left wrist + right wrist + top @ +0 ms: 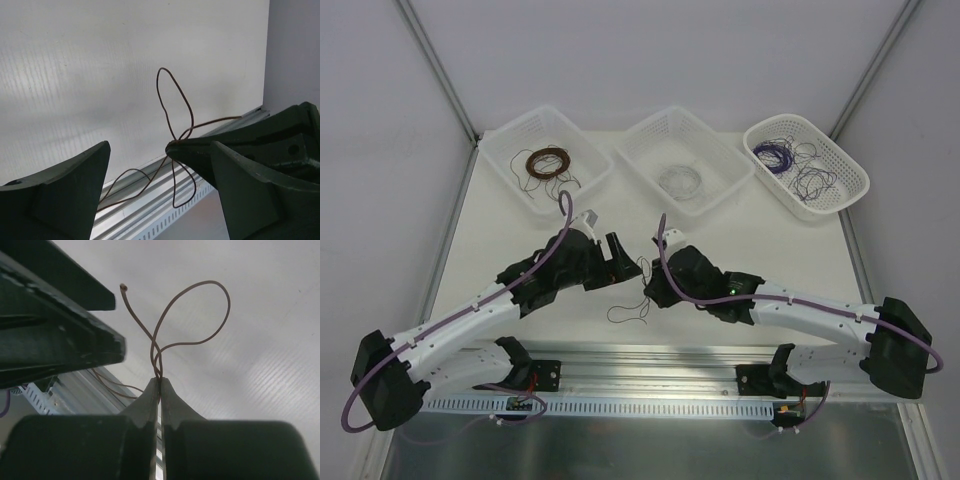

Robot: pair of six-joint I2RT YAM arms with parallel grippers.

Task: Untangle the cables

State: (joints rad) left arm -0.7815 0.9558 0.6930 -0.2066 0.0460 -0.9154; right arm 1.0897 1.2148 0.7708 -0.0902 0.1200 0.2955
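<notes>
A thin dark brown cable (632,308) hangs in loose loops above the table's front middle. My right gripper (648,283) is shut on it; in the right wrist view the fingertips (159,381) pinch the twisted strands (156,357) where the loops cross. My left gripper (625,258) stands open just to the left. In its wrist view (161,146) the cable's loop (186,105) and the right gripper's tip (175,147) show between the spread fingers, which touch neither. More purple and dark cables (798,165) lie tangled in the right basket (855,175).
Three white baskets line the far edge: the left basket (505,165) holds a wound brown coil (547,161), the middle one (720,150) a whitish coil (678,181). A metal rail (650,360) runs along the near edge between the arm bases.
</notes>
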